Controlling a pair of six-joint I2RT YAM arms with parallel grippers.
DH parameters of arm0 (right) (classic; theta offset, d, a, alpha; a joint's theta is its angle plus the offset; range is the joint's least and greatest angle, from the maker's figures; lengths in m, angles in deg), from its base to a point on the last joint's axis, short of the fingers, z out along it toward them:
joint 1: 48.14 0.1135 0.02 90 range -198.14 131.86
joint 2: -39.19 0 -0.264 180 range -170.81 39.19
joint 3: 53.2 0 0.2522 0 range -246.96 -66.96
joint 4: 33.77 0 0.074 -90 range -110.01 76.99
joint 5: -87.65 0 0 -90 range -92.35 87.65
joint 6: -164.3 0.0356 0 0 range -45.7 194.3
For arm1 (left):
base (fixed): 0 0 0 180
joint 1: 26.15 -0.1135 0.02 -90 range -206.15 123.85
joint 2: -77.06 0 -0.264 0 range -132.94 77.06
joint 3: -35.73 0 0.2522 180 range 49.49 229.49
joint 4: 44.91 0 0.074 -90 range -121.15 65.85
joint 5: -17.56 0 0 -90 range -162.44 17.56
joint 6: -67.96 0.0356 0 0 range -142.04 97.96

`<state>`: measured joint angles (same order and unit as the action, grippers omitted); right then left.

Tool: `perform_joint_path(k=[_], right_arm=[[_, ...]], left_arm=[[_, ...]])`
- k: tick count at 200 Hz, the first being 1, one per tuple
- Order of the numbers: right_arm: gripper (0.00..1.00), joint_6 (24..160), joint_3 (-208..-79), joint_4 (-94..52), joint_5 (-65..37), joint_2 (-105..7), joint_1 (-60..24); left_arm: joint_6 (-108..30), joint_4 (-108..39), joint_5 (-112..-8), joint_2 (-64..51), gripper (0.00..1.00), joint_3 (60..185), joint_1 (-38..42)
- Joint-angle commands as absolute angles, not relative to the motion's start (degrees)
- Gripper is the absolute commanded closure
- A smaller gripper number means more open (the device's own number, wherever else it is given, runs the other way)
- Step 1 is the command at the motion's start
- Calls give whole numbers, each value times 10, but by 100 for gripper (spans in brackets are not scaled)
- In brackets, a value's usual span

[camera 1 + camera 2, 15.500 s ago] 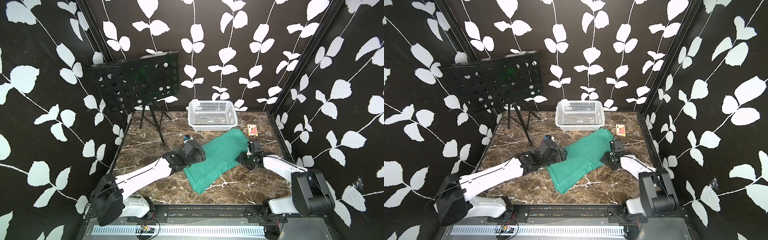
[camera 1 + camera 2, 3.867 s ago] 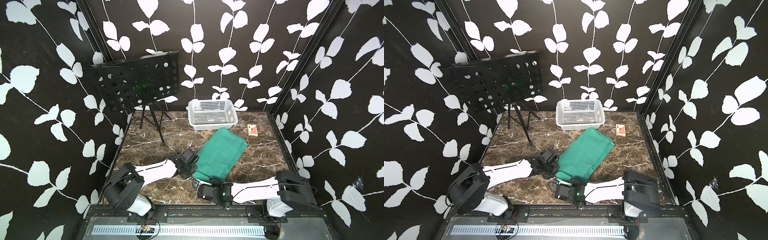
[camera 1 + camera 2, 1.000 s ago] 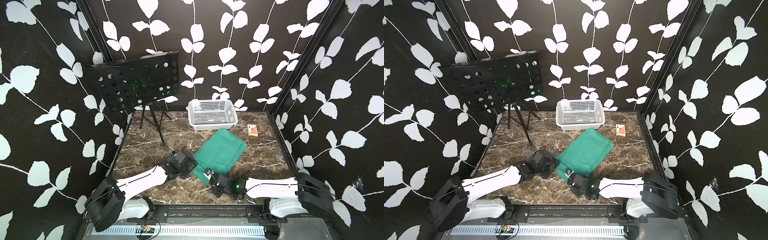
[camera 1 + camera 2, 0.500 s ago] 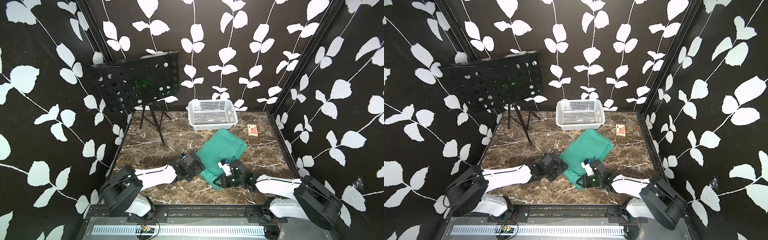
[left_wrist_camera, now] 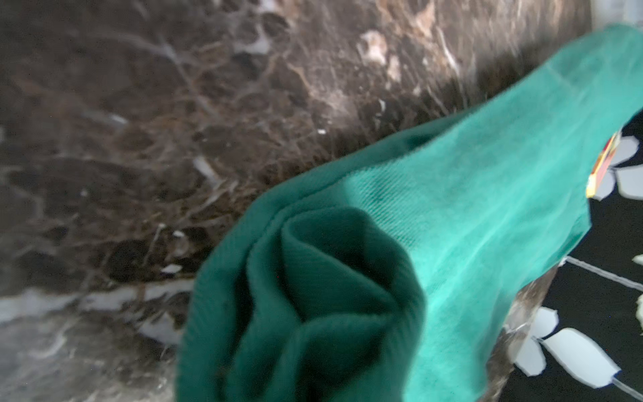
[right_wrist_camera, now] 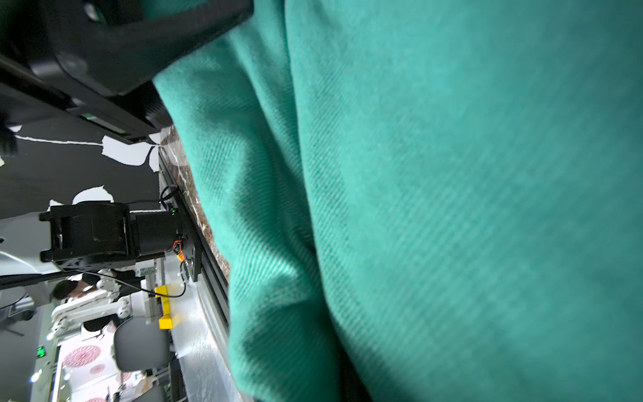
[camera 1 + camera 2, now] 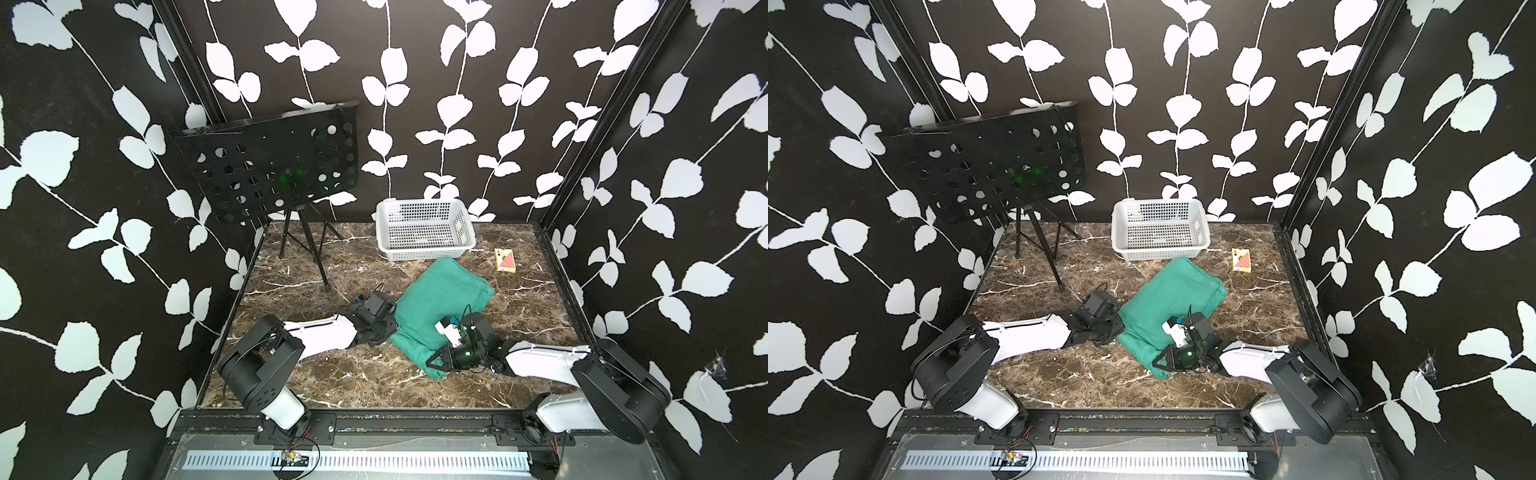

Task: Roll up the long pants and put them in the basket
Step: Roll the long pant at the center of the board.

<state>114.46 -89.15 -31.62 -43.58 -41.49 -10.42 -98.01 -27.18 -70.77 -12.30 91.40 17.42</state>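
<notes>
1. On the dark marble table (image 7: 374, 386), in both top views, the long pants (image 7: 440, 299) (image 7: 1167, 299) lie near the centre as a folded teal-green slab. They slant from the near end at about 6 o'clock to the far end at about 1 o'clock. How the legs are folded inside cannot be made out
2. The left gripper (image 7: 388, 330) (image 7: 1119, 328) reaches in from 8 o'clock and meets the near edge of the pants on their 9 o'clock side. Its tips are hidden by the wrist and the cloth, so whether the fingers are spread or pressed together cannot be told
3. The left wrist view is blurred. It shows the pants (image 5: 452, 209) end-on, layers curled in on one another, and no finger
4. The right gripper (image 7: 436, 363) (image 7: 1163, 361) comes from 4 o'clock and sits on the near corner of the pants, fingers drawn close and pinching a fold
5. In the right wrist view the cloth (image 6: 452, 209) fills about two thirds of the picture. One black finger (image 6: 121, 52) presses against it, and the other is buried
6. A white basket (image 7: 424, 249) stands at 12 o'clock, just beyond the far end of the pants
7. A small card box (image 7: 505, 261) lies at 2 o'clock, and a black music stand (image 7: 274, 166) rises at 10 o'clock
</notes>
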Motion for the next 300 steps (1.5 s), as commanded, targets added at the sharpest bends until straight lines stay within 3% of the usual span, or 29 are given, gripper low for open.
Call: perform_joint_path(k=[1, 45, 62, 71, 97, 117, 139, 152, 191, 216, 240, 250, 266, 283, 295, 300], right_arm=[[100, 1129, -911, -254, -450, -452, -100], [99, 1134, -948, -231, -415, -471, -48], [83, 1127, -954, -182, -351, -428, -48], [65, 1106, -966, -137, -309, -396, -45], [31, 1011, -989, -44, -136, -283, 17], [25, 938, -961, -61, 26, -215, 104], [3, 851, -956, -100, 144, -185, 170], [1, 795, -962, -135, 187, -200, 211], [5, 701, -1023, -179, 247, -357, 295], [14, 686, -1044, -223, 263, -441, 312], [29, 684, -1061, -230, 317, -496, 317], [42, 683, -1061, -233, 332, -509, 317], [65, 691, -1056, -234, 328, -506, 317], [81, 713, -1058, -215, 284, -492, 310], [100, 751, -1067, -191, 219, -479, 290], [100, 767, -1070, -182, 191, -473, 281]], left_arm=[[-975, -210, -714, -96, 82, 895, 168], [-954, -65, -733, -9, 90, 877, 168], [-959, -52, -733, 13, 91, 859, 167], [-963, -54, -731, 18, 92, 854, 168], [-968, -64, -722, 1, 92, 865, 168], [-972, -75, -715, -26, 92, 882, 168], [-969, -72, -708, -47, 92, 900, 168], [-970, -72, -708, -50, 92, 903, 168], [-982, -70, -715, -43, 92, 897, 167], [-994, -72, -715, -39, 92, 890, 168], [-1002, -71, -716, -36, 91, 888, 168], [-1006, -68, -718, -33, 90, 888, 168], [-1018, -60, -722, -23, 80, 884, 168], [-1037, -53, -739, 6, 59, 874, 168], [-1058, -39, -764, 42, 46, 865, 168], [-1060, -37, -779, 61, 41, 862, 168]])
